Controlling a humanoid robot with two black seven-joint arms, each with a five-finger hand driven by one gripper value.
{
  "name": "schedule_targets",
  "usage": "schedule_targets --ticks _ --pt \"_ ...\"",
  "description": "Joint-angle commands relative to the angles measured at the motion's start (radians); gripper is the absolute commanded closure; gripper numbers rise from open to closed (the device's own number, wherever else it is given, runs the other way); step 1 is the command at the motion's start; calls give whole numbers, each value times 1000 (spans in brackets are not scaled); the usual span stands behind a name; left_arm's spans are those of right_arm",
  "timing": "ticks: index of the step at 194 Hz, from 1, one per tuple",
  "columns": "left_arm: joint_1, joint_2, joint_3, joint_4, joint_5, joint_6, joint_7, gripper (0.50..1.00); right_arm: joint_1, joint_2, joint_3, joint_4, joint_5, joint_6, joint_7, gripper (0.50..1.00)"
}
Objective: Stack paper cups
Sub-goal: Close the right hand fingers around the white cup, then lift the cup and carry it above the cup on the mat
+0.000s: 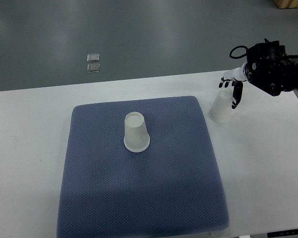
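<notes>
One white paper cup (136, 133) stands upside down near the middle of the blue mat (99, 198). A second white paper cup (220, 107) stands upside down on the white table (25, 163), just off the mat's right far corner. My right hand (231, 89) reaches in from the right edge and hovers at the top of that second cup. Its fingers (236, 97) are spread, one hanging down along the cup's right side, and they do not close on it. The left arm is out of the picture.
The mat covers most of the table's middle. The table's far edge runs just behind the right hand, with grey floor beyond. Two small clear objects (93, 63) lie on the floor at the back left.
</notes>
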Motion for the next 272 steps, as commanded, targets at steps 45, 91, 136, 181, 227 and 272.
schedule_targets --ticks 45,91,136,181,227,272 --pt "3 0 0 0 0 0 0 500 -21 3 0 -25 3 0 0 646" --pt "5 0 0 1 0 0 0 500 -16 20 2 -25 6 -13 0 662" --pt "5 0 2 0 0 0 0 500 -21 25 5 -27 23 -13 0 658" --pt "5 0 2 0 0 0 0 500 -19 25 15 -27 25 -11 0 699" --pt "5 0 2 0 0 0 0 500 -19 25 15 -27 25 -10 0 844" --pt "5 0 2 0 0 0 0 500 41 26 14 -13 20 21 0 850"
